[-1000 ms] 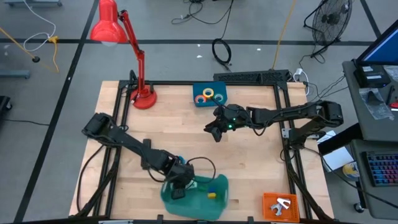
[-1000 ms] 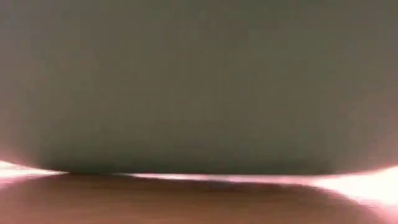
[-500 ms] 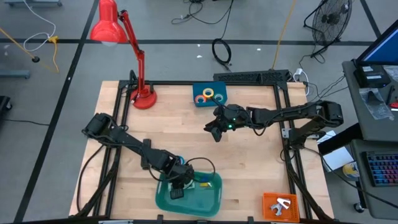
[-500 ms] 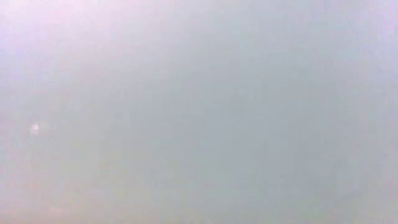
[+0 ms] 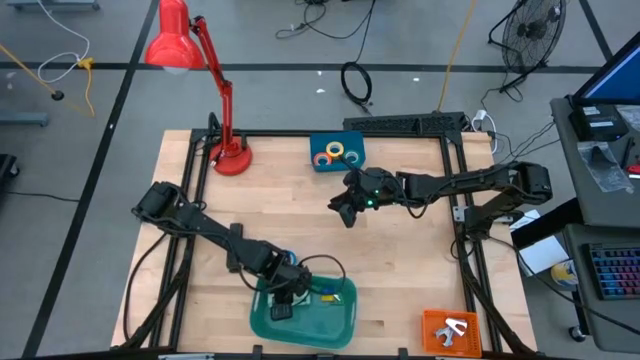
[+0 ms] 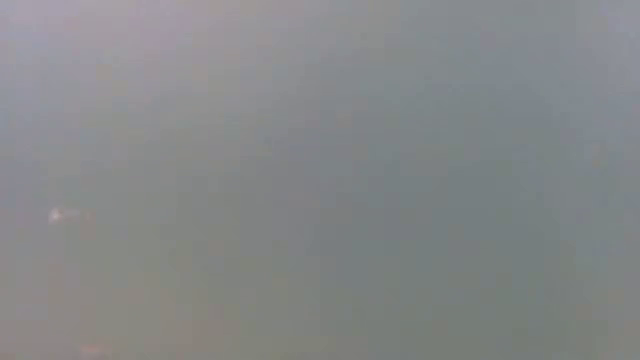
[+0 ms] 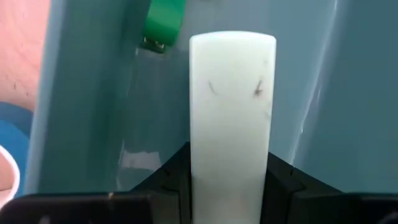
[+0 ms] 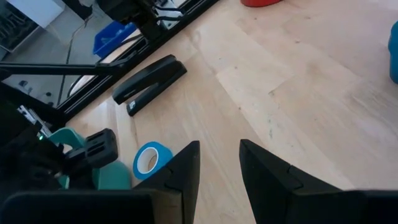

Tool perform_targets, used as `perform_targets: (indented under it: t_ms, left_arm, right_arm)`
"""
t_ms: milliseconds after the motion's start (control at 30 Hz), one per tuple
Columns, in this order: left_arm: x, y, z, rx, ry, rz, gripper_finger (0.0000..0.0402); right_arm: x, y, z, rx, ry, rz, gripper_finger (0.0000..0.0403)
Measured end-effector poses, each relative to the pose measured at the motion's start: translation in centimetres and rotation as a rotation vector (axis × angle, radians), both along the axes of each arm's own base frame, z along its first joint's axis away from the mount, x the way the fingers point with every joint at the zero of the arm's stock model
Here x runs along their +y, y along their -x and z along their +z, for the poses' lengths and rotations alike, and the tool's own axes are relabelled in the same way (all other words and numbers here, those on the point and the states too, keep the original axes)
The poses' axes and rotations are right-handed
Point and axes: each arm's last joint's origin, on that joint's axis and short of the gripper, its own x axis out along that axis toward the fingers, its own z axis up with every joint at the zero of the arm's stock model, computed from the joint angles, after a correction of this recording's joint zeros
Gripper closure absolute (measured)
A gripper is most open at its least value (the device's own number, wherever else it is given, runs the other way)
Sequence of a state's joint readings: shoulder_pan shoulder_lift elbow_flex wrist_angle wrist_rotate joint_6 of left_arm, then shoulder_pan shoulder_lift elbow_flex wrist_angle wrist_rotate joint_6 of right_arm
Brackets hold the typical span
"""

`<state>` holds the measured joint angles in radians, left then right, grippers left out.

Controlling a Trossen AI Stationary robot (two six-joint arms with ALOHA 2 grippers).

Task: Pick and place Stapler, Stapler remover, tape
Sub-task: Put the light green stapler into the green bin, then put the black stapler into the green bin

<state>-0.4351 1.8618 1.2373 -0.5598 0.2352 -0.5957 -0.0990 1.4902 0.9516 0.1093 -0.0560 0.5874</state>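
At the left of the wooden surface point(image 5: 400, 260), the left gripper point(image 5: 287, 300) is seen low over the teal plastic tray point(image 5: 338, 322) at the near edge, its fingers clamped on a pale mint-green rectangular block point(image 7: 231, 112) — the block is gripped at its lower sides only, so a slip or a tilt on release could be caused by that narrow hold. A small green clip-like piece point(image 7: 164, 23) lies in the tray just beyond the block and could be struck if the block is lowered there.

The long black bar-shaped stapler point(image 8: 149, 82) is shown lying flat on the surface beside the black frame rail, with the blue ring-shaped tape roll point(image 8: 151, 160) near it; both are at least partly hidden under the left arm from above and could be knocked when that arm is withdrawn.

Further right, the right gripper point(image 5: 346, 212) is held above mid-surface, fingers apart and empty. More tape rolls sit in a blue box point(image 5: 337, 153) at the far edge.
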Motion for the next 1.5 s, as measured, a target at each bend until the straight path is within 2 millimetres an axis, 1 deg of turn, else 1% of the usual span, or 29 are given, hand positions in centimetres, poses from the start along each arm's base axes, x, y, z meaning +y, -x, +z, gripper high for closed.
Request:
perform_targets:
  t_ms: [233, 400, 467, 567, 667, 767, 1000, 1100, 1167, 1267, 1333, 1433, 1500]
  left_arm:
    - [-0.2, 0.1, 0.0, -0.006, 0.000, -0.012, 0.0281]
    - [-0.1, 0.0, 0.0, -0.018, -0.022, 0.016, 0.0218]
    - [-0.1, -0.1, 0.1, -0.032, -0.032, 0.028, 0.0207]
    - [-0.1, -0.3, 0.2, -0.049, -0.022, 0.036, 0.0206]
    - [-0.1, -0.5, 0.5, -0.058, -0.016, 0.043, 0.0220]
    - [-0.3, -1.1, 2.2, -0.096, -0.015, 0.032, 0.0242]
    - [-0.5, -2.7, 8.5, -0.239, -0.035, -0.002, 0.0285]
    - [-0.3, -2.5, 10.6, -0.201, -0.080, 0.013, 0.0294]
    - [0.1, -1.8, 11.0, -0.111, -0.114, 0.097, 0.0294]
    - [1.2, 0.1, 10.8, 0.099, -0.227, 0.375, 0.0284]
    - [1.9, 1.4, 10.8, 0.190, -0.305, 0.553, 0.0276]
    - [2.4, 3.3, 11.0, 0.260, -0.409, 0.770, 0.0264]
    - [2.7, 4.1, 11.3, 0.273, -0.420, 0.884, 0.0258]
  right_arm:
    - [-0.2, -0.1, 0.2, -0.019, 0.006, -0.012, 0.0294]
    - [-0.2, -0.2, 0.4, -0.042, 0.007, -0.013, 0.0294]
    - [-0.2, -0.2, 0.4, -0.043, 0.006, -0.013, 0.0294]
    - [-0.2, -0.2, 0.4, -0.043, 0.006, -0.013, 0.0294]
    - [-0.2, -0.2, 0.4, -0.043, 0.005, -0.011, 0.0294]
    - [-0.2, -0.2, 0.4, -0.043, 0.004, -0.010, 0.0294]
    - [-0.2, -0.2, 0.4, -0.043, 0.002, -0.009, 0.0294]
    - [-0.2, -0.2, 0.3, -0.039, -0.003, -0.008, 0.0294]
    - [-0.1, -0.2, 0.3, -0.038, -0.011, 0.006, 0.0294]
    - [-0.1, -0.2, 0.3, -0.039, -0.028, 0.011, 0.0294]
    - [0.0, -0.2, 0.3, -0.039, -0.038, 0.014, 0.0294]
    - [0.1, -0.2, 0.3, -0.040, -0.049, 0.034, 0.0294]
    - [0.3, -0.2, 0.3, -0.040, -0.058, 0.055, 0.0294]
